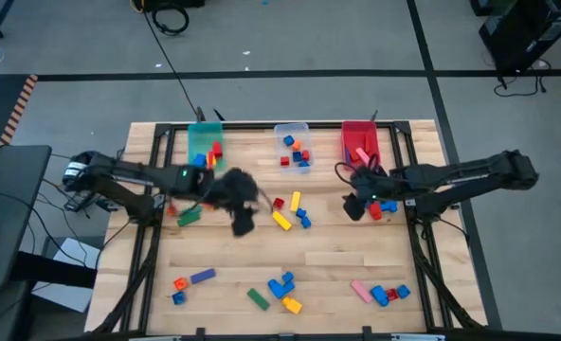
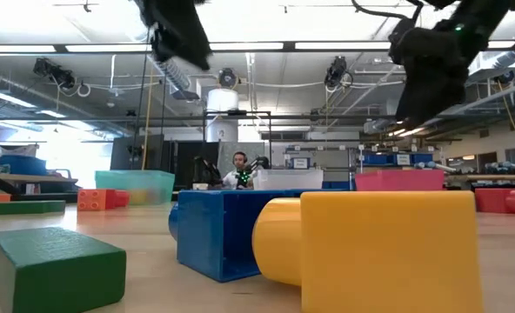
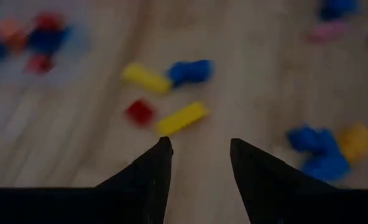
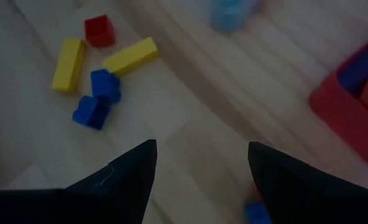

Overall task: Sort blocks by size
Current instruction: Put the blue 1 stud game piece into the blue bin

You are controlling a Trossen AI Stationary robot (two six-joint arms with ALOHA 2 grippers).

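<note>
Far left of the high view, the left arm (image 1: pixel 119 180) reaches in from the table's left edge, stretched almost level toward the middle. Its left gripper (image 1: pixel 243 220) hangs above bare wood just left of centre, fingers parted with nothing between them; the left wrist view shows those two dark fingers (image 3: pixel 153 177) spread over empty tabletop. A green bar (image 1: pixel 188 217) lies just left of it.

Along the top edge of the table (image 1: pixel 337 256) sit three bins in a row: the teal bin (image 1: pixel 205 144) with a red piece inside, the clear bin (image 1: pixel 292 147) holding small blue, red and orange blocks, then the red bin (image 1: pixel 359 142) with a pink piece in it.

Centre frame, a loose cluster: a red cube (image 1: pixel 278 203), two yellow bars (image 1: pixel 281 221) and small blue blocks (image 1: pixel 303 219). Lower left, an orange block and a purple bar (image 1: pixel 203 277). Lower centre, a green block (image 1: pixel 257 299) and a blue-and-yellow clump (image 1: pixel 284 289). Lower right, a pink bar (image 1: pixel 360 291) beside blue and red pieces.

Right of centre, the right arm (image 1: pixel 470 175) comes in from the right edge, elbow raised, forearm pointing left. The right gripper (image 1: pixel 354 206) sits just below the red bin, fingers spread wide and empty in the right wrist view, near a blue and a red block (image 1: pixel 385 207).
</note>
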